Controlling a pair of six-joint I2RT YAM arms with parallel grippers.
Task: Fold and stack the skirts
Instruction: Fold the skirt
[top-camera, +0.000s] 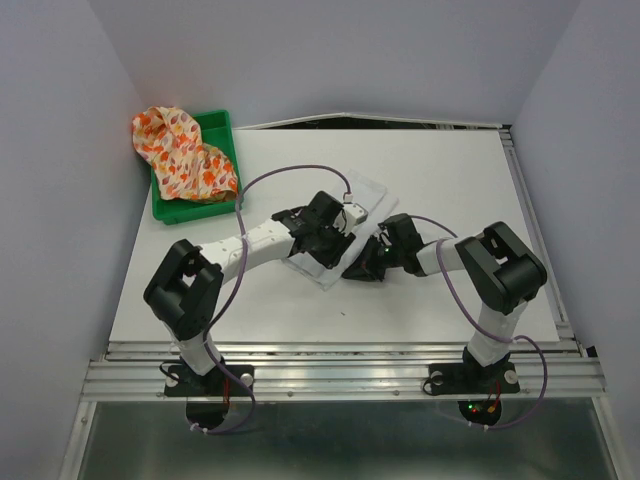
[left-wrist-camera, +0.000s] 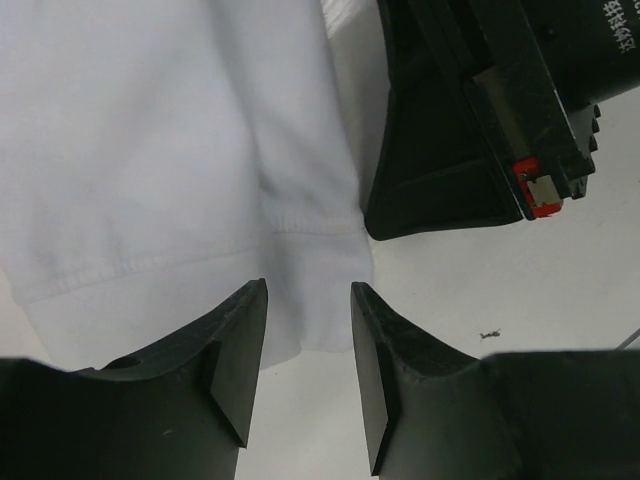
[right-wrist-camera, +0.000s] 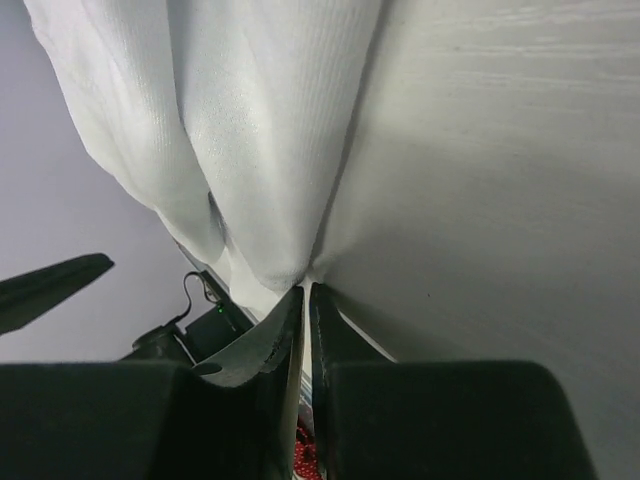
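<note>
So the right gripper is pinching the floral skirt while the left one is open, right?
Not quite: the right gripper is pinching the white skirt, not the floral one, as the right wrist view shows. The left gripper is open.

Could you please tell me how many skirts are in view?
2: the white skirt lies on the table; the floral skirt is heaped over the green tray, far left. The heap may hide more.

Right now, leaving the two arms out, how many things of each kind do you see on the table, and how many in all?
skirts: 2 (white skirt, floral skirt)
green tray: 1
total: 3
</note>
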